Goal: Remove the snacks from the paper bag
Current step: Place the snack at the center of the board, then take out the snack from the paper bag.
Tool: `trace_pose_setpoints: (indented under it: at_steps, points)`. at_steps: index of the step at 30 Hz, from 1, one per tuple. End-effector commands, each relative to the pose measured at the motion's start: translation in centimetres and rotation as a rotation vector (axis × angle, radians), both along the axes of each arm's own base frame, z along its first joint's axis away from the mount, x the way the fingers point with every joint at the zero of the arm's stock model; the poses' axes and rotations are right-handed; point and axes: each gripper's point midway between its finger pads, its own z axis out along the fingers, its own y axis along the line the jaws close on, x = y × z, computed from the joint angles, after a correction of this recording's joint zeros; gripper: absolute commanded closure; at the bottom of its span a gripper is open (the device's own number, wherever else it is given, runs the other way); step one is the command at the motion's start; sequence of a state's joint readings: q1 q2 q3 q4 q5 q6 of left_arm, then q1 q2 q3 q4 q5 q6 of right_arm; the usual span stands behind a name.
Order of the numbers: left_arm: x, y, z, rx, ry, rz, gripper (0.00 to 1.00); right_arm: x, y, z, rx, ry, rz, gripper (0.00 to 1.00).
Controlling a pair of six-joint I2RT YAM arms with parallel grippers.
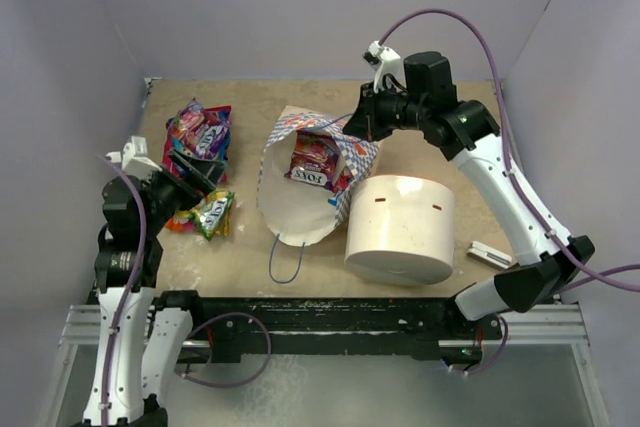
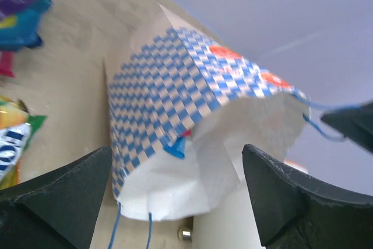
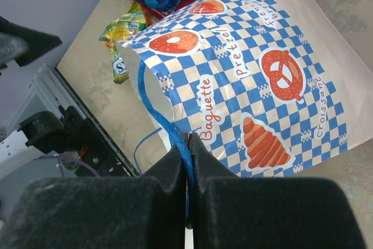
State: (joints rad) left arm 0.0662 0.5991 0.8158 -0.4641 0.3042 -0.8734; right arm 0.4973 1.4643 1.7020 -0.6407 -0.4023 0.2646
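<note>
The paper bag (image 1: pixel 292 209) lies on its side mid-table, its mouth open toward the near edge, with a red-pink snack packet (image 1: pixel 314 163) showing inside. My right gripper (image 1: pixel 362 123) is shut on the bag's upper blue cord handle (image 3: pixel 152 100) and holds that side up; in the right wrist view (image 3: pixel 187 141) the cord runs between the closed jaws over the checkered bag (image 3: pixel 256 80). My left gripper (image 1: pixel 196 183) is open and empty left of the bag; the left wrist view (image 2: pixel 178 164) looks at the bag (image 2: pixel 169 91). Several snacks (image 1: pixel 198 133) lie in a pile at far left, and a green-yellow packet (image 1: pixel 212 215) lies nearer.
A large white cylinder (image 1: pixel 401 228) lies on its side right against the bag's right side. A small grey flat bar (image 1: pixel 488 254) lies to its right. The bag's second cord handle (image 1: pixel 285 262) trails toward the near table edge. Walls close in the back and both sides.
</note>
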Motion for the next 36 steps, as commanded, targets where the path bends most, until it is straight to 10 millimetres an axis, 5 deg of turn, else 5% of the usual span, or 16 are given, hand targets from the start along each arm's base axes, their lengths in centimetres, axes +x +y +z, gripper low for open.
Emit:
trace_pose_setpoints:
  at_steps: [1, 5, 14, 17, 25, 36]
  points:
    - [-2.1, -4.8, 0.6, -0.046, -0.083, -0.247, 0.05, 0.8, -0.1, 0.6, -0.029, -0.006, -0.019, 1.00]
    - [-2.7, -7.8, -0.3, -0.055, -0.108, -0.360, 0.01, 0.9, 0.2, 0.8, -0.013, 0.020, -0.020, 1.00]
    - [-0.4, -15.9, -2.3, 0.192, -0.087, -0.497, 0.00, 0.7, 0.7, 0.8, 0.022, 0.070, -0.033, 1.00]
    - [-0.5, -18.8, -3.4, 0.273, -0.075, -0.531, 0.07, 0.6, 0.6, 1.5, 0.035, 0.056, -0.041, 1.00]
    - [1.0, -21.5, -9.6, 0.542, -0.041, -0.510, 0.45, 1.0, 0.7, 1.1, 0.039, 0.071, -0.055, 1.00]
    - [7.2, -23.4, -18.5, 0.841, 0.022, -0.439, 0.58, 1.5, 0.6, 1.6, 0.003, 0.066, -0.058, 1.00]
